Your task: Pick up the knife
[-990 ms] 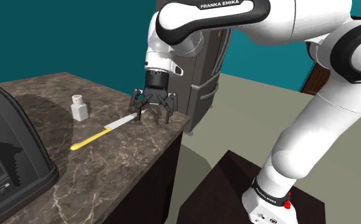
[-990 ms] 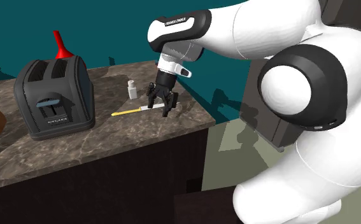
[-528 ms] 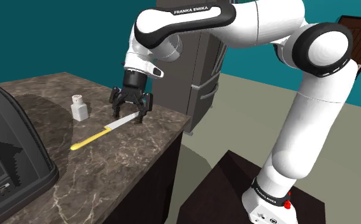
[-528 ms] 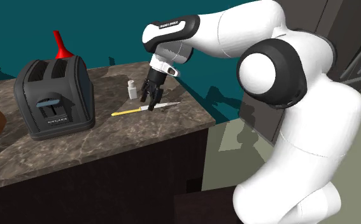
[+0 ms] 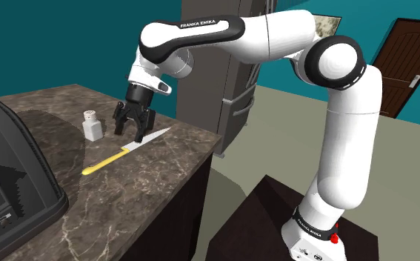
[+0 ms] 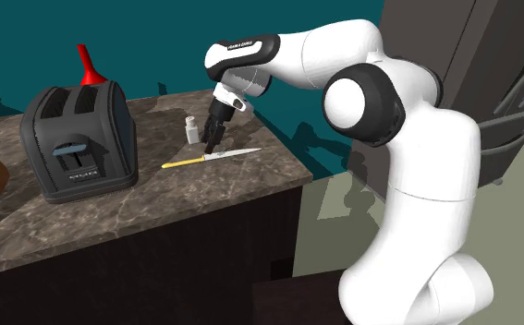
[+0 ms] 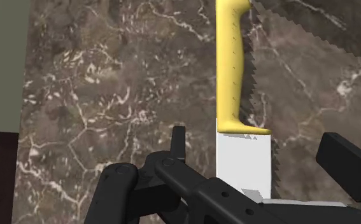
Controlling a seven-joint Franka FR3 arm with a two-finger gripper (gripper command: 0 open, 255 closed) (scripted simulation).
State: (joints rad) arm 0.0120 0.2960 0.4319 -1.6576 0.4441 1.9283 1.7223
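Observation:
A knife lies flat on the dark marble counter (image 5: 149,185), its yellow handle (image 5: 101,164) pointing toward the toaster and its pale blade (image 5: 153,135) toward the counter's end. In the second exterior view the knife (image 6: 210,156) lies near the counter's front corner. My gripper (image 5: 129,132) hovers open just over the blade where it joins the handle, also seen as the gripper (image 6: 213,144). In the wrist view the gripper (image 7: 261,159) straddles the blade (image 7: 246,162), its fingers (image 7: 179,143) standing apart from it, and the handle (image 7: 230,63) stretches away ahead.
A small white shaker (image 5: 92,124) stands just beyond the gripper. A dark toaster (image 6: 79,138) sits further along the counter, with a red funnel (image 6: 86,66) behind it. A grey fridge (image 5: 234,81) rises past the counter's end. The counter edge (image 5: 201,167) drops to the floor.
The gripper has travelled from the blade's tip along the knife toward the handle, still open. The arm's elbow has swung back. The knife has not moved.

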